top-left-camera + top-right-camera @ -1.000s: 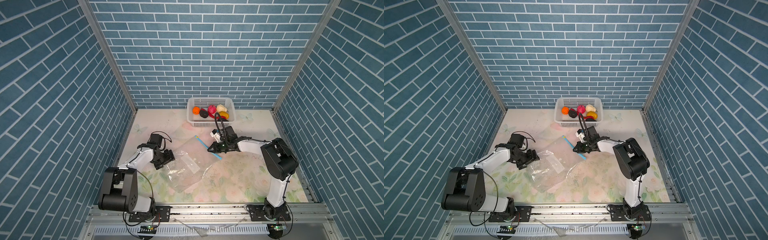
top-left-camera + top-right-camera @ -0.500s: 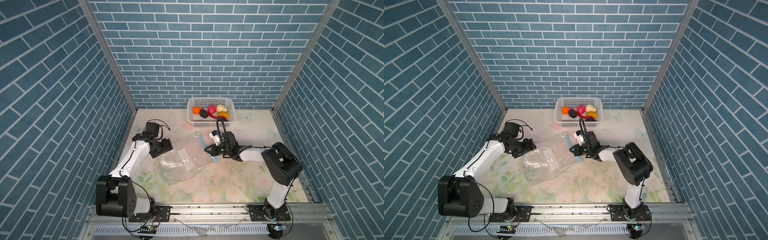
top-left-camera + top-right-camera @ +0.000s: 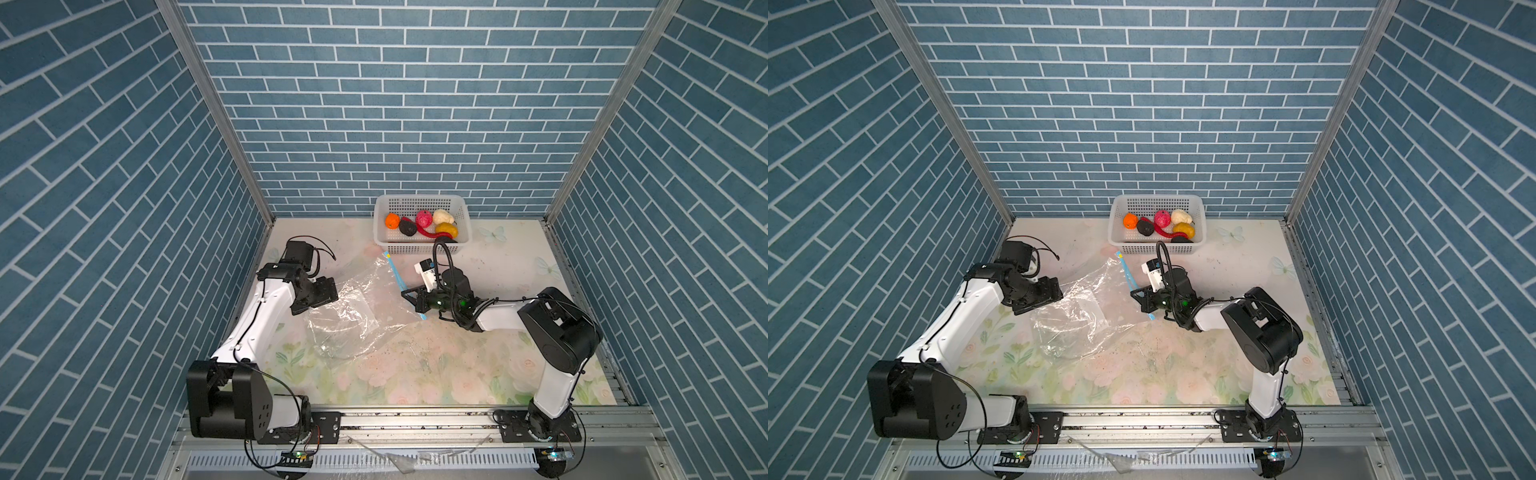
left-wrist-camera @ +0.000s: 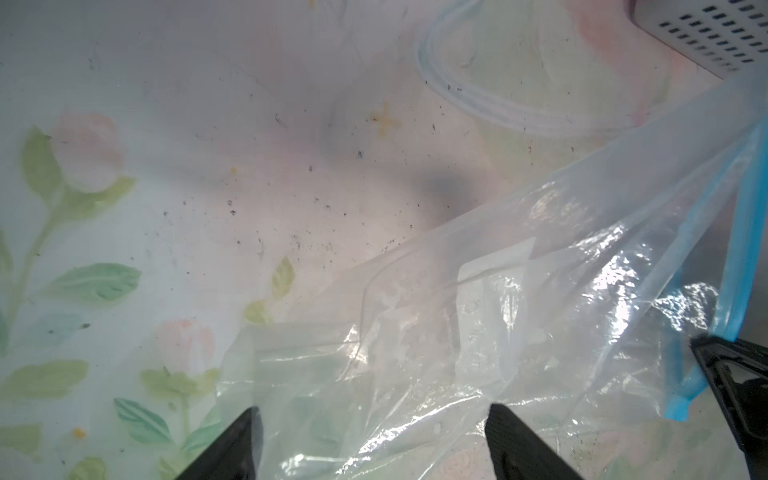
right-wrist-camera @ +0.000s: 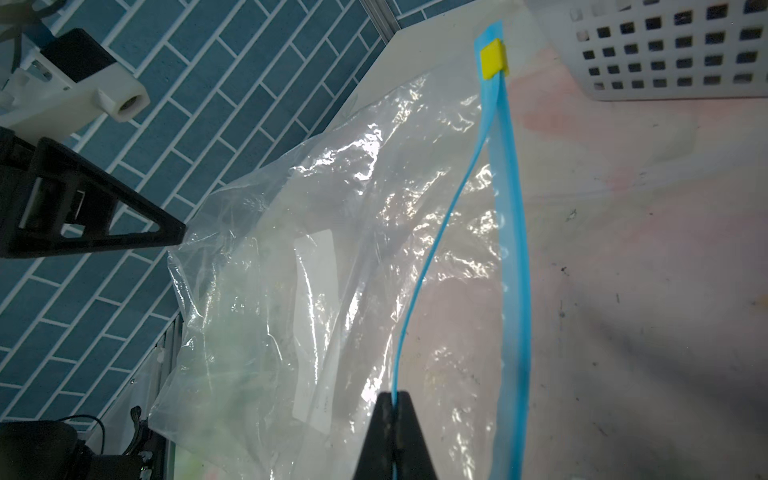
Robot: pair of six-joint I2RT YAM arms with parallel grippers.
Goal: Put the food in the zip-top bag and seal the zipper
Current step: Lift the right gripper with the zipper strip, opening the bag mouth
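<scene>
Right gripper point(image 5: 394, 400) pinching zipper point(image 5: 514, 249), left gripper point(image 4: 372, 412) spread open over bag point(image 4: 519, 332), food point(image 3: 424, 218) in basket point(image 3: 415, 248).

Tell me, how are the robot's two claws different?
The left claw is wide open, with loose bag plastic between its fingers; the right claw is pinched shut on the bag's blue strip. The left claw is at the side away from that strip, the right claw at the bag's mouth. Both are black and pointed.
</scene>
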